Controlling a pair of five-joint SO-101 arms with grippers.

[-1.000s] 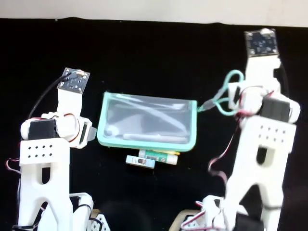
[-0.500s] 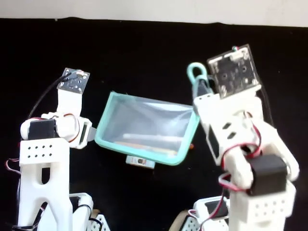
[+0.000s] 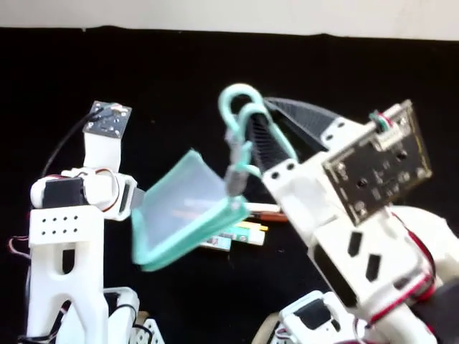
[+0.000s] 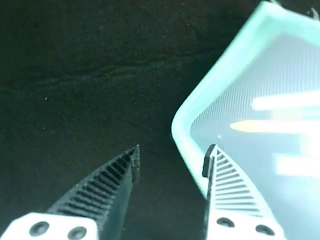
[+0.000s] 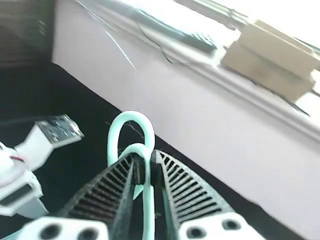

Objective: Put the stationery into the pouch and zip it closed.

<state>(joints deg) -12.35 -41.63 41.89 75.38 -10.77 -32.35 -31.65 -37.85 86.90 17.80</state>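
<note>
The right pincer (image 5: 145,167) was clenched on the pouch's mint-green loop (image 5: 130,115), whose rounded end stuck out past the fingertips. In the high view the right pincer (image 3: 258,118) stood raised above the black table (image 3: 179,79), with the loop (image 3: 241,89) curling out beyond its tips. Below that grip hung the pouch (image 3: 183,215), a clear bag with a mint-green border. It was tilted steeply, the side nearer the right pincer higher than the far side. Beneath that raised side, on the table, lay a small multicoloured piece (image 3: 240,233) and, just beside it, an orange-tipped pen (image 3: 267,210).

The left pincer (image 4: 172,160) was released, its jaws spread wide. A rounded corner of the pouch (image 4: 260,65) sat at one fingertip, though contact could not be told. Bare black cloth lay ahead of the other fingertip. Pale bars of stationery (image 4: 287,101) showed through the pouch's clear wall, beyond that corner. From high up, the left pincer (image 3: 129,197) was just beside the pouch's lower edge.
</note>
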